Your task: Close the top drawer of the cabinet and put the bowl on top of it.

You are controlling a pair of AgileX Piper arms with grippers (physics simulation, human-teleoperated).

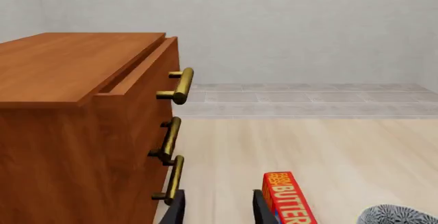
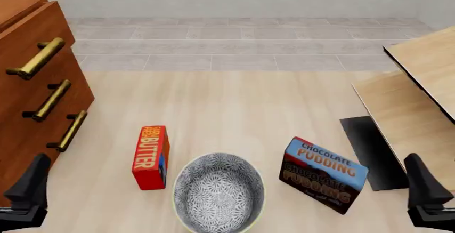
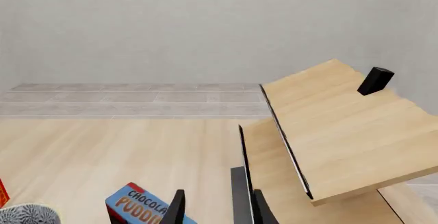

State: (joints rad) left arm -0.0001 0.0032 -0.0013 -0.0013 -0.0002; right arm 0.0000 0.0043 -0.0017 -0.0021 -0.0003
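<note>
The reddish-brown cabinet (image 1: pixel 68 65) stands at the left. Its top drawer (image 1: pixel 147 98) is pulled out a little, leaving a dark gap behind its front and brass handle (image 1: pixel 180 85). In the front view the same top drawer (image 2: pixel 29 37) is at the left edge. The grey floral bowl (image 2: pixel 218 190) sits upright on the table near the front, between both arms. My left gripper (image 1: pixel 217 211) is open and empty, low in front of the cabinet. My right gripper (image 3: pixel 219 211) is open and empty, far right of the bowl.
A red butter box (image 2: pixel 151 157) stands just left of the bowl, and a chocolate pudding box (image 2: pixel 323 174) leans to its right. Pale light-wood furniture (image 2: pixel 419 83) fills the right side, with a small black block (image 3: pixel 375 80) on it. Two lower drawer handles (image 2: pixel 53 99) jut from the cabinet.
</note>
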